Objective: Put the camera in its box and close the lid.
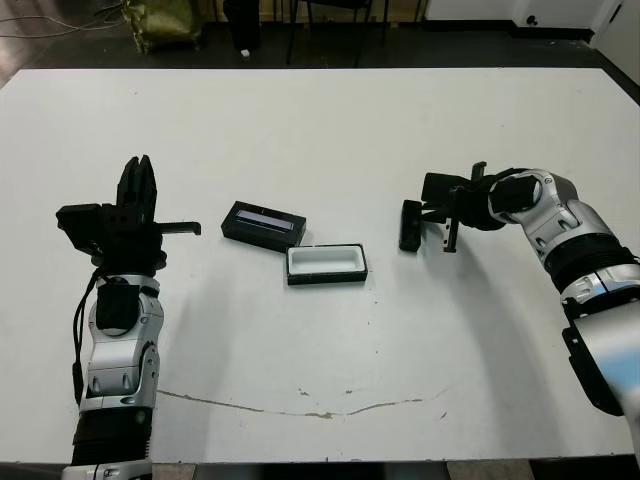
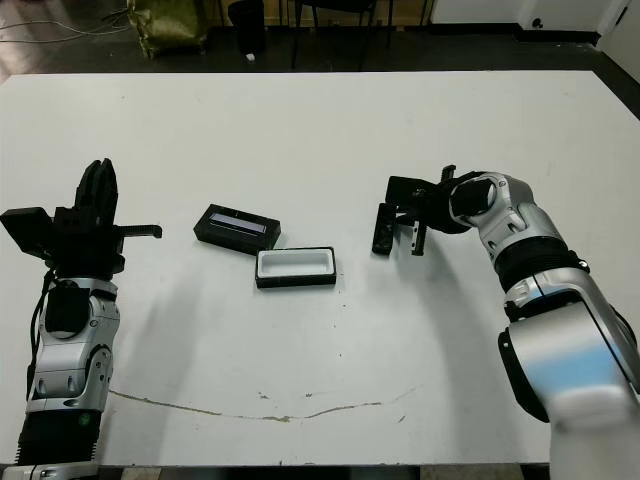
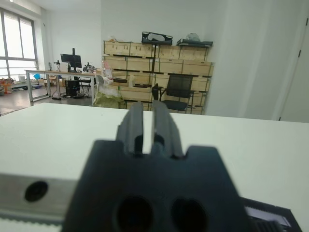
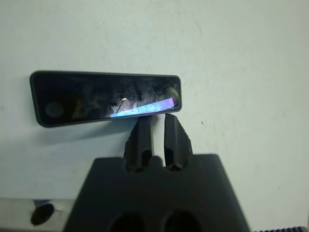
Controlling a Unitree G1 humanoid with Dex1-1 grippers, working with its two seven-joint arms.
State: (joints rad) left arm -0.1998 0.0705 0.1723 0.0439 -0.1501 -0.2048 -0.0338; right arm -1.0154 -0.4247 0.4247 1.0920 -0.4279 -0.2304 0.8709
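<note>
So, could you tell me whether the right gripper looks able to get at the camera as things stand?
Probably yes: the right gripper sits right beside the camera on the table, with nothing between, though its fingers look shut.

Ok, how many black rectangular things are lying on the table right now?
3: the lid left of centre, the box touching its near right corner, and the camera farther right, at the right pincer.

place: workshop or lab-like office | evidence: stacked wooden crates (image 3: 154,65) along back wall; desks with monitor (image 3: 71,60) by large windows; black office chair (image 3: 177,92) past the white table (image 1: 320,110) far edge
</note>
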